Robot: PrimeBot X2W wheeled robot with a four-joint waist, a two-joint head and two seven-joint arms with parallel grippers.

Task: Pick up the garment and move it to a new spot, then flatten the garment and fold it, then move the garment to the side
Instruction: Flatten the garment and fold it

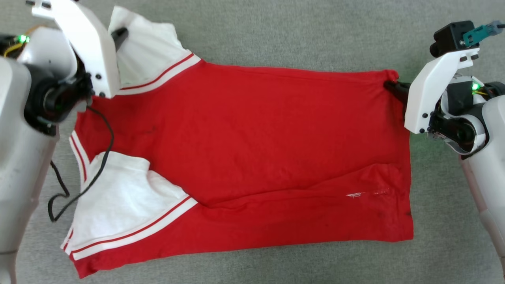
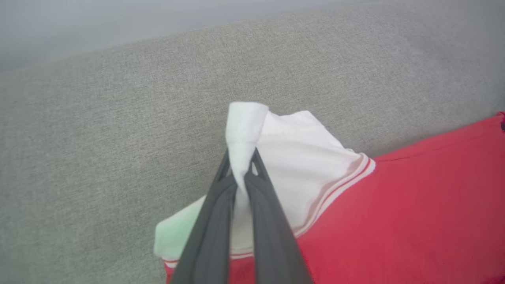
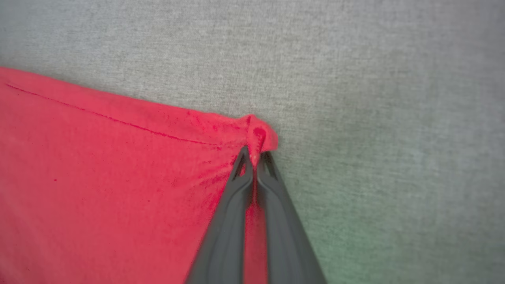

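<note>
- Left forearm (image 1: 19, 177) and right forearm (image 1: 489, 189) — pale shells at the lower corners of the head view, nearest the lens.
- Surface (image 1: 276, 31) — grey woven cloth under everything.
- Garment (image 1: 244, 130) — red, lying sideways on the surface, with shoulders toward the robot's left and hem toward its right. Its far edge runs nearly straight between the two grippers. No lettering shows on the upward face.
- Near sleeve (image 1: 126, 197) — white with striped trim, resting flat over the red body.
- Far sleeve (image 1: 150, 51) — white, its tip raised by the left gripper.
- Crease (image 1: 315, 185) — slanting ridge where a flap laps over the near part.
- Cable (image 1: 104, 157) — black, trailing from the left wrist across the shoulder end.
- Left gripper (image 2: 240, 161) — jaws closed to a sliver on the far sleeve's edge; white cloth bunches above the tips.
- Right gripper (image 3: 254, 156) — jaws closed on the far hem corner (image 1: 390, 75); a small red nub pokes past the tips.
- Step in hand, as judged: flattening.
  - Draw the two pinches apart evenly and low, only until the slack goes.
  - Then ease the far edge away from the body so the crease pulls out.
  - An uneven pull would likely skew the cloth.
  - The small right-hand pinch on thin fabric may slip.
  - The left grip holds sleeve rather than shoulder, so the body may lag.
  - Keep the cable from snagging.
</note>
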